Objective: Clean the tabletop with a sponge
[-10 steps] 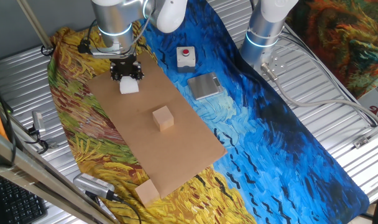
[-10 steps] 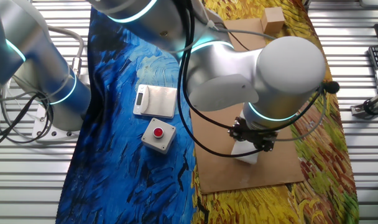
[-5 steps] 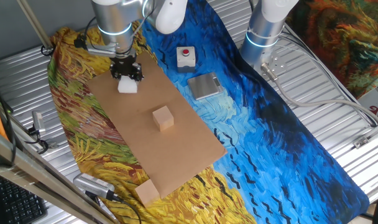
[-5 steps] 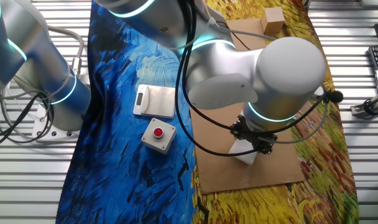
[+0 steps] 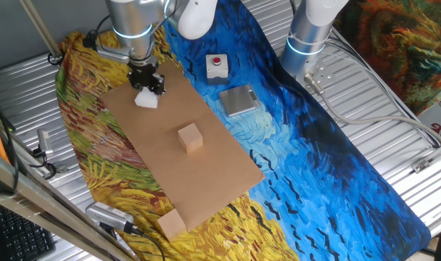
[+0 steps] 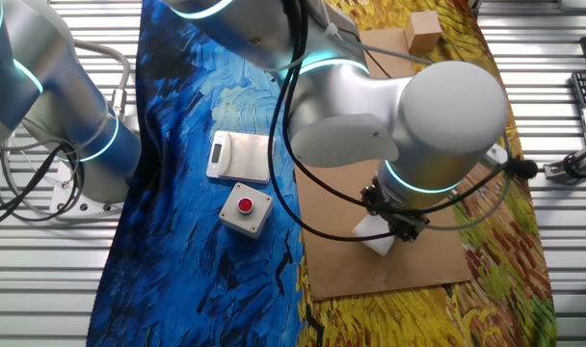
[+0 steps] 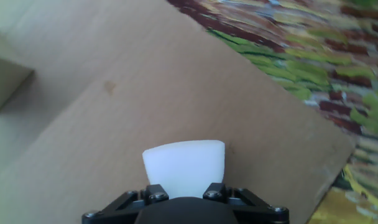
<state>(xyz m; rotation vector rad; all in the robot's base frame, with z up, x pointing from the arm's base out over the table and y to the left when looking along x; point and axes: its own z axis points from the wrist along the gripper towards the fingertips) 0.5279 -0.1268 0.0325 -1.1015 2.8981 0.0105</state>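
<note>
one fixed view: hand (image 5: 146, 85) grips the sponge (image 5: 146, 100) at one end of the brown board, far from the tan cube (image 5: 191, 137).
other fixed view: same.
hand view: foam likely light, compressible; hold mid-sides.

bright, even light and soft shadows; the hand view is softly blurred (especially its edges).

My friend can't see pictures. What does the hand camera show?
A white sponge sticks out from the black pincer at the bottom, against a big brown board. A tan cube peeks in at the left edge, and colourful painted cloth lies past the board's right edge.
</note>
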